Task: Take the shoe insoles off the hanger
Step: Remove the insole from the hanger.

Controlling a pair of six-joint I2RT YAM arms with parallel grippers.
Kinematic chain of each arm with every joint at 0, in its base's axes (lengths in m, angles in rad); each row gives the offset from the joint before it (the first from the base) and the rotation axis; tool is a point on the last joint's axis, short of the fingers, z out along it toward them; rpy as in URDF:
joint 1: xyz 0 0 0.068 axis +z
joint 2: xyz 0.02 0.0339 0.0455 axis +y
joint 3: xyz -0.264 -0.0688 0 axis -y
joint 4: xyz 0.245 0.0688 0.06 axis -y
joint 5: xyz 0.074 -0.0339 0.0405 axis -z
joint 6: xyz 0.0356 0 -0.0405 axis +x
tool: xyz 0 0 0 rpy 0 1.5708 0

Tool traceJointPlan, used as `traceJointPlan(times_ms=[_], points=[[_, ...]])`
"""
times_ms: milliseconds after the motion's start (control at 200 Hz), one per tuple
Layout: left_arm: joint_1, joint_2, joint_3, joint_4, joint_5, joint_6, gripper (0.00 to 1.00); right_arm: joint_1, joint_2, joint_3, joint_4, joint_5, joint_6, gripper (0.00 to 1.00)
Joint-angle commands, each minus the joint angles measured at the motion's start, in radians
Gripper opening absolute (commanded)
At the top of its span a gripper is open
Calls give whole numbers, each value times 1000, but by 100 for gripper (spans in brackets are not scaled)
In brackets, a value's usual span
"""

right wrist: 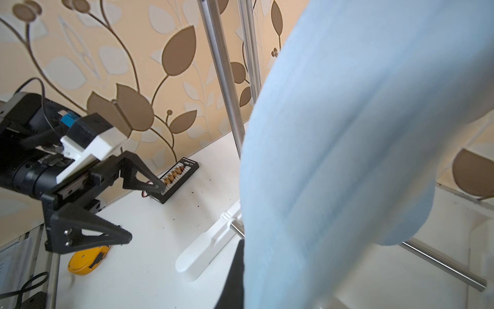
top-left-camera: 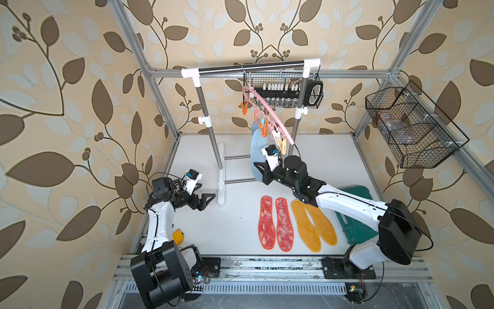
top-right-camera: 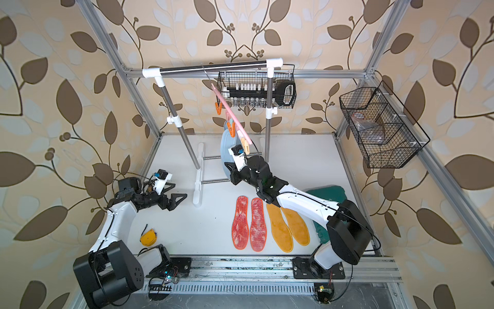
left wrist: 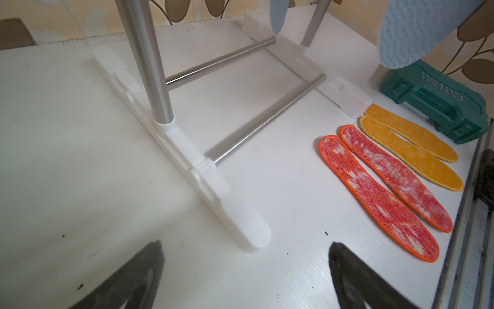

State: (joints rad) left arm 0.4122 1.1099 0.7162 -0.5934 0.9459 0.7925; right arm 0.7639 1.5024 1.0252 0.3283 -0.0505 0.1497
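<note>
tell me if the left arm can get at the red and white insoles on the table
Probably yes. The open left gripper hovers by the near end of the rack foot, and only that foot and bare table lie between it and the red-and-white insoles.

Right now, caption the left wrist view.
Red insoles and yellow insoles lie by the rack; a blue insole hangs above.
</note>
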Motion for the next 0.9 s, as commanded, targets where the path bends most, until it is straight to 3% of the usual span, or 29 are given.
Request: traceJointPlan(times_ms=[0, 235, 410, 730, 895], points=[[-23, -4, 86, -100, 111, 53, 99, 3, -57, -39, -19, 34, 16, 7], [-257, 19, 221, -104, 115, -27, 99, 3, -117, -88, -23, -4, 60, 8], [-381, 122, 318, -106, 175, -95, 99, 3, -134, -97, -20, -50, 104, 9], [-513, 270, 422, -163, 285, -48, 99, 4, -126, -102, 56, -147, 259, 9], [-559, 271, 388, -107, 291, -50, 99, 3, -112, -110, 82, -155, 287, 9]])
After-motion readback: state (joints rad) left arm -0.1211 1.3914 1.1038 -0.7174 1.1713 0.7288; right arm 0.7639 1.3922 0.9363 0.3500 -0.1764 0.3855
